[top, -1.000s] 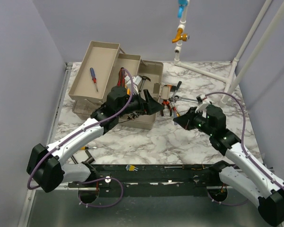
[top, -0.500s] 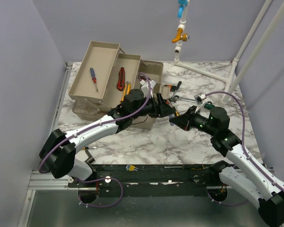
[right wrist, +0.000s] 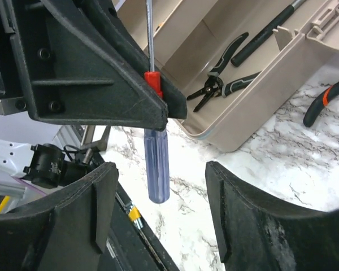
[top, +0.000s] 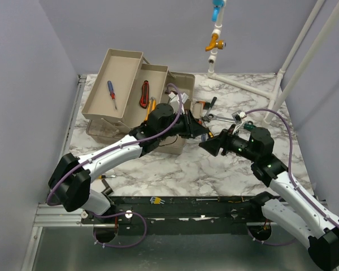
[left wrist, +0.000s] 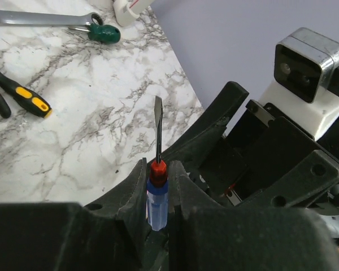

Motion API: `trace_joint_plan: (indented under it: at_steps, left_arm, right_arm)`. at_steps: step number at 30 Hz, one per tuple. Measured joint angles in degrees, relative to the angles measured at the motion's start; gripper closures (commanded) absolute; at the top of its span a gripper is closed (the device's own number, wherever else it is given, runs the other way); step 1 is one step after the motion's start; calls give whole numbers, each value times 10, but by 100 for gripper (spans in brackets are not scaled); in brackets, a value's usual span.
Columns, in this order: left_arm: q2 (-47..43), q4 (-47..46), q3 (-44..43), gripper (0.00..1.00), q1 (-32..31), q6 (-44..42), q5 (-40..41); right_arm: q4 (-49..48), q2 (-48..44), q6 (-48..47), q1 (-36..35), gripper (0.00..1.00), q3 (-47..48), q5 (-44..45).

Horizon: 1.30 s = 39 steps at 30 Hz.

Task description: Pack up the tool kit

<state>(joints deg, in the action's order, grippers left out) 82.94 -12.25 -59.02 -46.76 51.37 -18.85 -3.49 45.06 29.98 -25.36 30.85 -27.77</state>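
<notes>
The blue-handled screwdriver (left wrist: 156,200) is pinched at its red collar by the left gripper (left wrist: 157,169), its long axis crossing the jaws with the blade pointing away. The handle end is flanked, untouched, by the spread fingers of the right gripper (right wrist: 161,186). The open toolbox (top: 183,82) (pliers already inside) is seen just behind the left arm, the nearer one.

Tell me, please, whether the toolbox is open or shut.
The toolbox is open: its trays are fanned out, and a screwdriver and red knife lie exposed in them.
</notes>
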Motion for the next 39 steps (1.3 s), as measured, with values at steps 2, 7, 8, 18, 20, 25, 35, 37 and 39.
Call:
trace_joint_plan:
  at_steps: [2, 7, 8, 18, 20, 25, 35, 37, 39]
  left_arm:
    - [0, 29, -17, 100, 0, -21, 8]
    - [-9, 168, -97, 100, 16, -103, 55]
    - [-12, 202, -120, 100, 22, -119, 67]
    - [-20, 464, -390, 100, 144, -306, 220]
    - [-18, 491, -414, 100, 174, -339, 248]
    - [18, 545, -481, 100, 242, -409, 303]
    - [134, 589, -522, 100, 349, -462, 340]
    - [161, 596, -528, 100, 355, -462, 341]
    - [187, 602, -533, 100, 355, -462, 341]
  right_arm:
    - [1, -2, 0, 0, 27, 0, 2]
    - [5, -30, 0, 0, 27, 0, 27]
    - [7, -40, 0, 0, 27, 0, 34]
    - [53, -89, 0, 0, 27, 13, 101]
    - [69, -85, 0, 0, 28, 19, 122]
    - [113, -64, 6, 0, 30, 42, 197]
    - [170, -30, 19, 0, 30, 47, 280]
    - [174, -23, 24, 0, 30, 47, 297]
    - [181, -9, 30, 0, 31, 49, 315]
